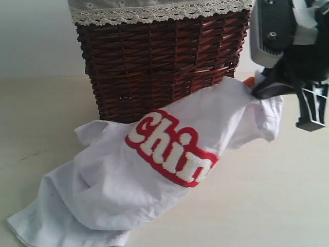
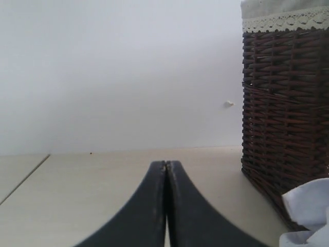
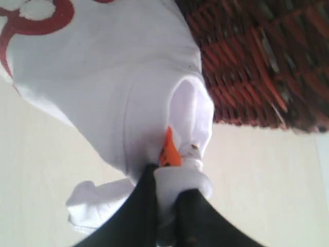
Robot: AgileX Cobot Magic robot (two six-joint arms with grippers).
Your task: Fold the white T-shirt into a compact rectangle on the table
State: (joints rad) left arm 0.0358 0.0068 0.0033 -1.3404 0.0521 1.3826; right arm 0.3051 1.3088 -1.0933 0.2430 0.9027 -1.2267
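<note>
The white T-shirt (image 1: 154,170) hangs in a crumpled slant from upper right down to the table (image 1: 267,206) at lower left, its red band with fuzzy white letters (image 1: 172,149) facing out. My right gripper (image 1: 259,90) is shut on the shirt's neck by the orange tag (image 3: 168,149); white cloth (image 3: 180,185) is bunched between its fingers. My left gripper (image 2: 165,164) is shut and holds nothing, well up over bare table (image 2: 77,190), with a corner of the T-shirt (image 2: 308,206) off to one side.
A dark brown wicker basket (image 1: 159,62) with a grey lace-trimmed liner (image 1: 154,13) stands right behind the shirt. It also shows close beside the left gripper as the basket (image 2: 288,118). A pale wall (image 2: 118,72) rises behind the table.
</note>
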